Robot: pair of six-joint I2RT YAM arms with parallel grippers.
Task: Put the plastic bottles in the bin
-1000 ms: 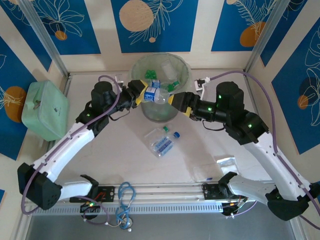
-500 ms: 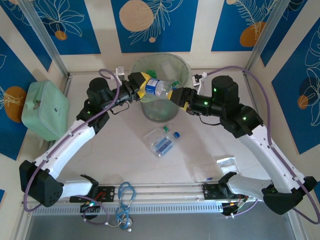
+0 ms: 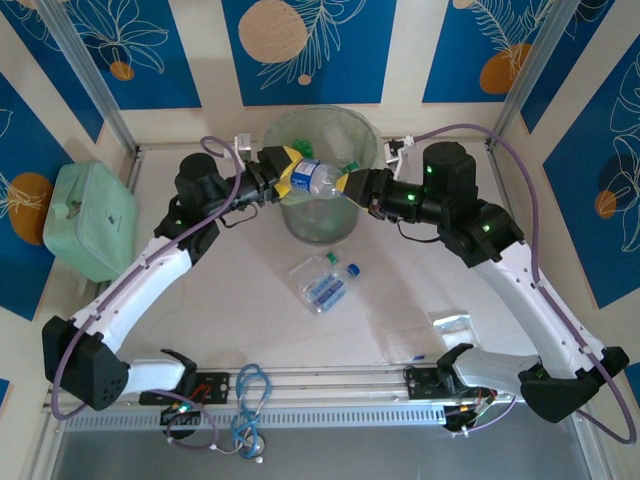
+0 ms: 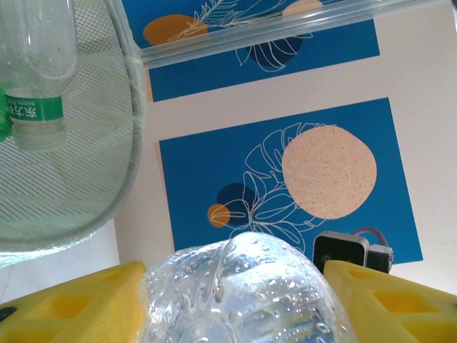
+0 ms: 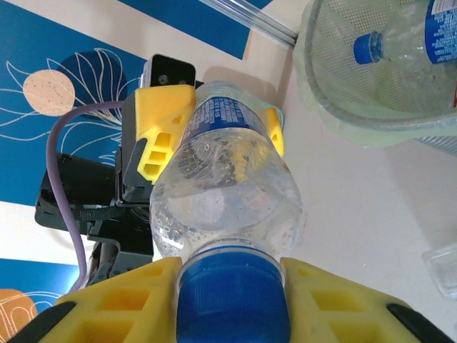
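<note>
A clear plastic bottle [image 3: 325, 180] with a blue label and blue cap hangs level at the upper centre of the overhead view. It is over the near part of the open mouth of the round translucent grey-green plastic bin [image 3: 318, 228]. Your left end effector [image 3: 295, 175] grasps its dimpled base between yellow fingers [image 4: 68, 304]. Your right end effector [image 3: 347, 184] is clenched on the blue cap [image 5: 232, 296]. Held at both ends above the rim, it looks placed so that letting go drops it straight in.

Green-capped bottles [image 3: 302, 149] already lie inside the bin. At mid-frame, another blue-labelled bottle [image 3: 326, 289] lies on the pale tabletop [image 3: 240, 300], not yet collected. A mint-green boxy case [image 3: 90, 220] sits at the left edge. Flat clear bags [image 3: 452, 325] lie at lower right.
</note>
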